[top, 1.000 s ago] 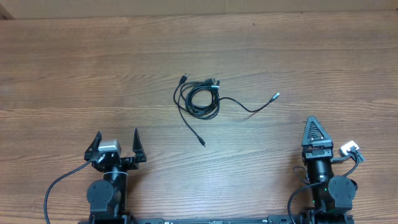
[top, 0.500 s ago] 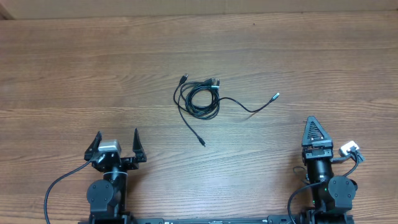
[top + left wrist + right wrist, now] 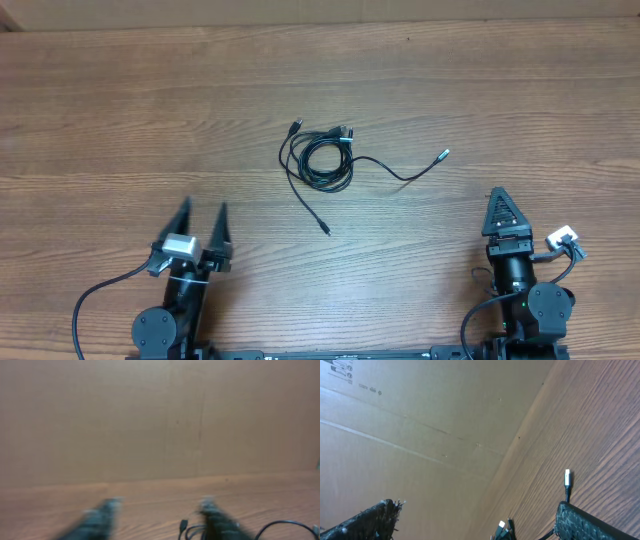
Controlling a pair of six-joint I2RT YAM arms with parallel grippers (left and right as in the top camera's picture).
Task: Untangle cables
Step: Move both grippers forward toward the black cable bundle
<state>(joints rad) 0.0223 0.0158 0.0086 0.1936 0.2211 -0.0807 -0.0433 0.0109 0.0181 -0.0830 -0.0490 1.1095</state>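
Nothing of the untangling looks done. The cables (image 3: 324, 163) lie as one bundle near the middle of the worktop (image 3: 100, 120), several turns wound into a tight coil with cords crossing over it. Only the ends run free: one silver plug (image 3: 443, 154) trails out to the right, another end (image 3: 326, 230) reaches down toward the robot, and a few plugs crowd the top of the coil. By my reading, every cord has yet to be drawn out and laid apart.

The left claw (image 3: 204, 206) sits at the near edge, well apart from the bundle, which lies ahead of it and off to its right. Its jaws stand parted, rather narrowly, with nothing between them. Its wrist view is blurred, but the cords show low between and beside the fingers.

The right claw (image 3: 500, 200) is also near the front edge, its jaws spread wide and empty. The coil lies ahead and to its left, the trailing silver plug being the nearest part.
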